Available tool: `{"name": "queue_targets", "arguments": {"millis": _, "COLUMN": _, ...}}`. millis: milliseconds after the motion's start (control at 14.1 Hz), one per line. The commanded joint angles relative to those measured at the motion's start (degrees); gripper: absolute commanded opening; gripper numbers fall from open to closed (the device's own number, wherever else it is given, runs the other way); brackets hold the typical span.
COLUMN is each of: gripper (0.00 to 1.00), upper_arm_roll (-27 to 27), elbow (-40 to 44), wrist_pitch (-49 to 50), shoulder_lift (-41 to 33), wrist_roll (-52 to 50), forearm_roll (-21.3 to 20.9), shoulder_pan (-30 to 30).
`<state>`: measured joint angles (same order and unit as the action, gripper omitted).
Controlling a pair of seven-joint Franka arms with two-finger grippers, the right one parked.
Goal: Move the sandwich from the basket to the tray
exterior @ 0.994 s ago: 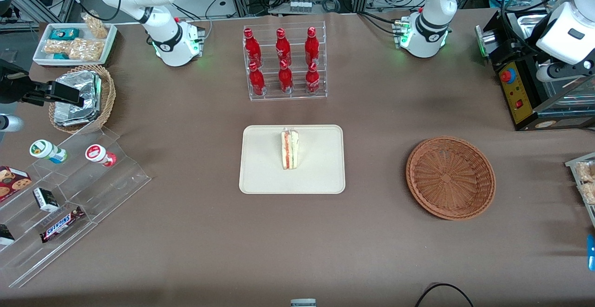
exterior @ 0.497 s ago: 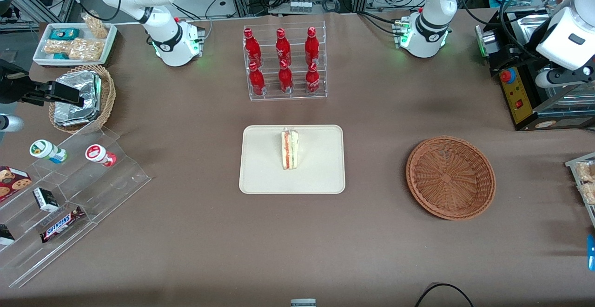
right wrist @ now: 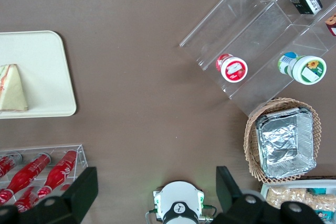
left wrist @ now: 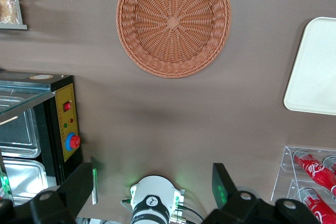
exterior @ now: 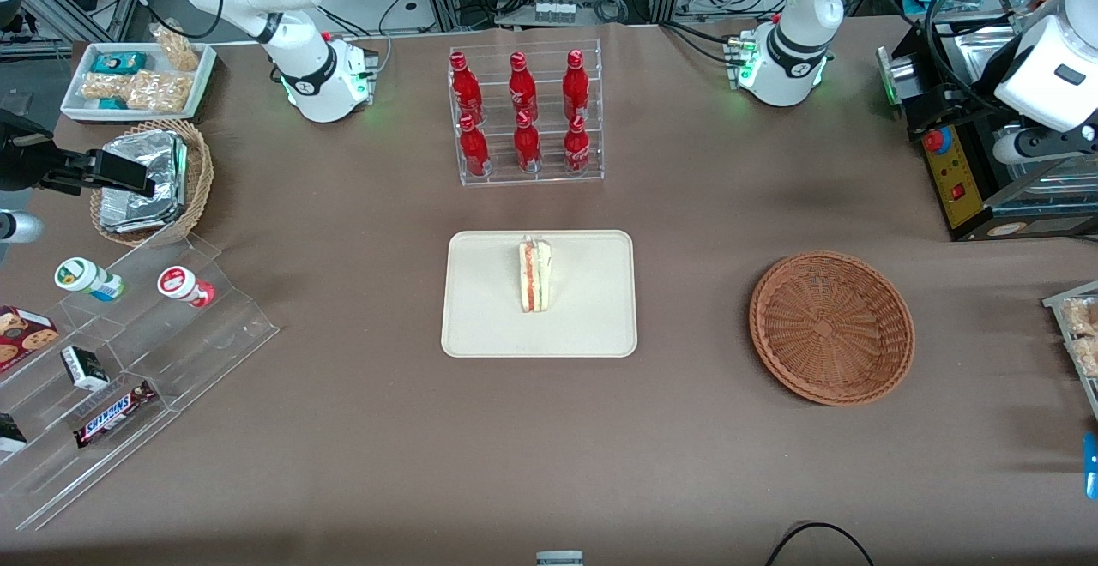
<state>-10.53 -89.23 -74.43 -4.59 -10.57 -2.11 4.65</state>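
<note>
The sandwich (exterior: 534, 276) stood on its edge on the cream tray (exterior: 480, 326), near the tray's middle, with nothing touching it. The round wicker basket (exterior: 831, 327) sat well apart from the tray, toward the working arm's end of the brown desk (exterior: 360, 429). The tool (left wrist: 155, 184) hung high above that end of the desk, its fingers (left wrist: 220, 182) spread apart and holding nothing.
</note>
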Motion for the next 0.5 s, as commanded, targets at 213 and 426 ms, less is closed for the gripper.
{"name": "queue_targets", "arguments": {"millis": 213, "gripper": 1.00, "upper_arm_roll": -1.60, "elbow": 1.60, "wrist_pitch": -0.19, "shoulder_lift": 0.89, "wrist_roll": -0.06, "forearm_roll": 0.53, "shoulder_pan": 1.41}}
{"name": "queue_targets", "arguments": {"millis": 426, "gripper": 1.00, "upper_arm_roll": -1.60, "elbow": 1.69, "wrist_pitch": -0.19, "shoulder_lift": 0.98, "wrist_roll": -0.06, "forearm_roll": 0.62, "shoulder_pan": 1.50}}
